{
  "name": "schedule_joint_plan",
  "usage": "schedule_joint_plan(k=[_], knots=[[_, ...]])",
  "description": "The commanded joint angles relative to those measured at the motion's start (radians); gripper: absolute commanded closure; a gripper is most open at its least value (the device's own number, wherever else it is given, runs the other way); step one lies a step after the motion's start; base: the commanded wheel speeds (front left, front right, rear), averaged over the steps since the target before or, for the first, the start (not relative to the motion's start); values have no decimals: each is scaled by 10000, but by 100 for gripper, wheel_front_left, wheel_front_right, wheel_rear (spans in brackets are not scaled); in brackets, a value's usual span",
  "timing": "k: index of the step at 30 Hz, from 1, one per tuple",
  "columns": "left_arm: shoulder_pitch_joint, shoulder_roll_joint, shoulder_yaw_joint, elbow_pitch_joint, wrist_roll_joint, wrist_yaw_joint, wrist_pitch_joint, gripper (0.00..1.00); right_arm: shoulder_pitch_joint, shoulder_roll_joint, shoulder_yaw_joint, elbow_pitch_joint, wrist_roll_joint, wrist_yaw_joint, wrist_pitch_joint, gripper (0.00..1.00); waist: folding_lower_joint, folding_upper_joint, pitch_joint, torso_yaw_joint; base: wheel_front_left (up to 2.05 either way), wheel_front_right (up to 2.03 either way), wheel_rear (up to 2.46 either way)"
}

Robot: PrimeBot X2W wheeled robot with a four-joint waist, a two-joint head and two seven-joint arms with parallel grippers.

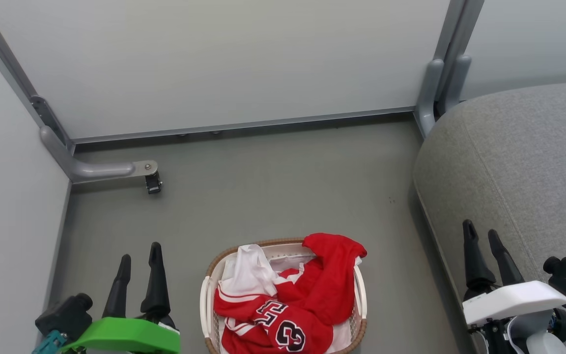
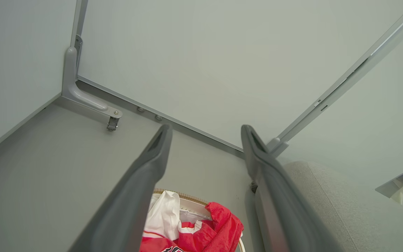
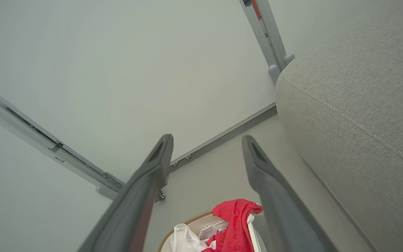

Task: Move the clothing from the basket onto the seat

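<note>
On the floor (image 1: pixel 263 187) between the two arms sits the basket (image 1: pixel 206 305), with the clothing (image 1: pixel 307 300) heaped inside it and nothing yet on the seat (image 1: pixel 519 162), which stands just to the right. The left claw (image 1: pixel 140 251) and the right claw (image 1: pixel 481 230) are both spread wide and empty, hovering on either side of the basket and apart from it.

The step in hand looks like the first reach. The red piece (image 1: pixel 334 275) lies on top and droops over the far right rim, so it is the sensible one to take first, and the right claw is the nearer to both it and the seat. Aim for a raised fold well inside the rim, so the fingers close on cloth and not on plastic. The basket looks light, so lift straight up until the hem hangs free, or the basket may tip or drag along. The left claw could steady the near rim.

Under it lies the jersey (image 1: pixel 283 327), tangled with some white fabric (image 1: pixel 248 273); whether that is part of the jersey I cannot tell. Expect them to snag. Set each piece well back from the seat's rounded edge, so that it does not slide off.
</note>
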Motion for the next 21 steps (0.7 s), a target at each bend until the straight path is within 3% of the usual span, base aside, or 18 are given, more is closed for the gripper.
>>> schedule_joint_plan(k=[1,21], knots=[[77,70,-11,-25,306,45,-94,0,72,-66,57,-137,-424,5,-103,0,0,0,-1,5,0,0,0],[279,85,-313,482,1983,189,-568,0,171,-80,386,314,-2704,5,-578,0,0,0,-24,90,0,0,0]])
